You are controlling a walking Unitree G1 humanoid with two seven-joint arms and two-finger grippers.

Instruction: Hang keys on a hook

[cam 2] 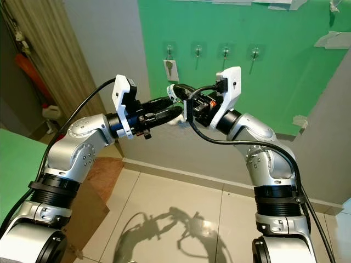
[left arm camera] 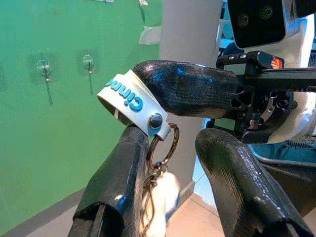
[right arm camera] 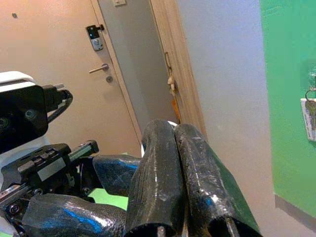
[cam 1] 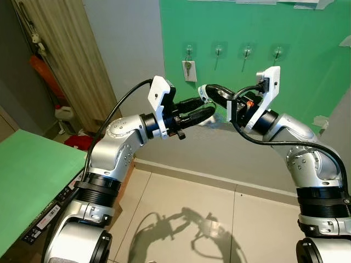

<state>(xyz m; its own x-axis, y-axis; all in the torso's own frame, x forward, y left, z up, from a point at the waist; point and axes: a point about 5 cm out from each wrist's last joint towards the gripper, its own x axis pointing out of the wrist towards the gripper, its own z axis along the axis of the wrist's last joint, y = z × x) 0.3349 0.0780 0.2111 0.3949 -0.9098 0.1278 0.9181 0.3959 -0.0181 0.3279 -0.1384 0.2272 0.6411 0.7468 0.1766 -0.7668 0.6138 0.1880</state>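
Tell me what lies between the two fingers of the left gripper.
In the left wrist view, the left gripper has a metal key ring between its fingers, hanging from the white strap that the right gripper pinches.

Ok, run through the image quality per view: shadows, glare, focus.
Left eye view: sharp, with both arms' shadow cast crisp on the floor tiles. Right eye view: equally sharp, same shadow. Left wrist view: strap and key ring in focus, hooks behind soft, the white charm below blurred. Right wrist view: glare streaks on the right gripper fingers, door behind clear.
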